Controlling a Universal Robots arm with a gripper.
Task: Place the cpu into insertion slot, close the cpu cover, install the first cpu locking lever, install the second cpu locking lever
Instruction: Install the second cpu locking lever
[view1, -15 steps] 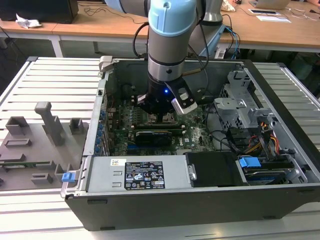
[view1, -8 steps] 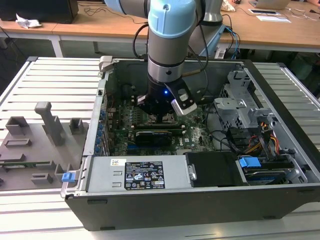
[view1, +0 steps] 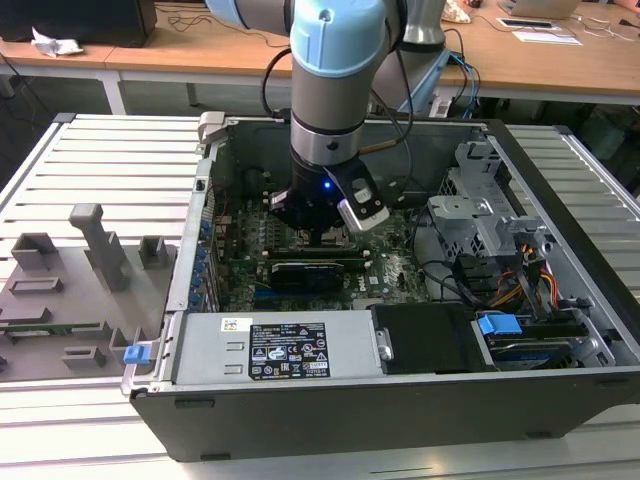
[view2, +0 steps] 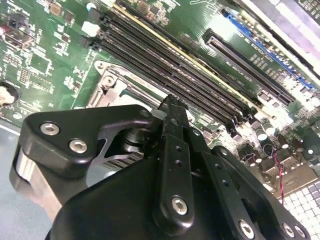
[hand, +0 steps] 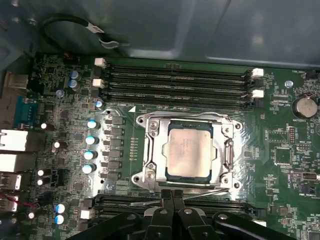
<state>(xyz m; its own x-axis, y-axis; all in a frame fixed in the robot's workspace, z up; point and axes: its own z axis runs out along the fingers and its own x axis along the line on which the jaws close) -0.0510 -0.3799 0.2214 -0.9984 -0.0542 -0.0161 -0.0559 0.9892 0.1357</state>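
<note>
— What is shown in the first wrist view that is missed elsewhere?

— The cpu (hand: 189, 151), a small flat square chip with a silvery-grey metal top, is seen seated in the insertion slot (hand: 226, 131), a square socket with a silver rim. The cpu cover (hand: 151, 150), a thin silver frame plate, is laid down around the chip. The black gripper (hand: 173, 196) is held just beside the socket's edge, its jaws drawn tightly together with nothing clamped between them.

— And the second wrist view?

— The gripper (view2: 172, 105) is seen close up, and most of the socket is hidden behind it.

— The exterior view?

— The blue-and-grey arm (view1: 335, 70) is lowered into the open black computer case (view1: 560, 390); the socket is blocked by it.

— Any writing?

— A white label (view1: 287, 350) is carried by the grey power supply, but it cannot be made out.
</note>
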